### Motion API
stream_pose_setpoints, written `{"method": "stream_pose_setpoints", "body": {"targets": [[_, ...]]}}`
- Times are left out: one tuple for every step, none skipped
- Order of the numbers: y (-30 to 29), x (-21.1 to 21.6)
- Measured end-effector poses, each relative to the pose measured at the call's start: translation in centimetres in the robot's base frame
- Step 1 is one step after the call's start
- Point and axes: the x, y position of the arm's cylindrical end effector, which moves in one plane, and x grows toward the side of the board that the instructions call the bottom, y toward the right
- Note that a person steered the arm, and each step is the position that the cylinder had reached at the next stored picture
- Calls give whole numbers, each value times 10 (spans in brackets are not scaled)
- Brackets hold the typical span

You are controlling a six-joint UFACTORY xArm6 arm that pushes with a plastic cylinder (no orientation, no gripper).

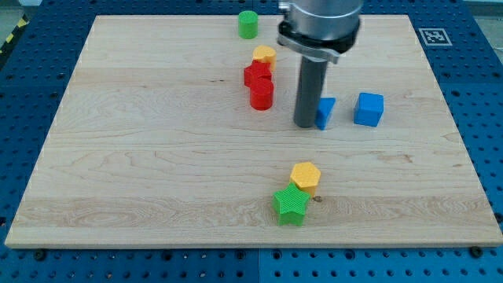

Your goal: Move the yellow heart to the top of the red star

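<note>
The yellow heart (265,55) lies near the view's top centre, touching the upper edge of the red star (255,75). A red cylinder (262,93) stands just below the star, touching it. My tip (305,125) rests on the board to the right of the red blocks, about a block's width from the red cylinder. It is right against the left side of a small blue block (325,112), which the rod partly hides.
A blue cube (368,109) sits right of the small blue block. A green cylinder (248,24) stands at the view's top. A yellow hexagon (305,176) and a green star (291,205) touch near the view's bottom centre. The wooden board (118,157) ends in blue pegboard.
</note>
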Motion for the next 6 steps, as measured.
{"method": "stream_pose_setpoints", "body": {"targets": [[34, -1], [47, -12], [36, -48], [17, -92], [-3, -104], [-45, -109]]}}
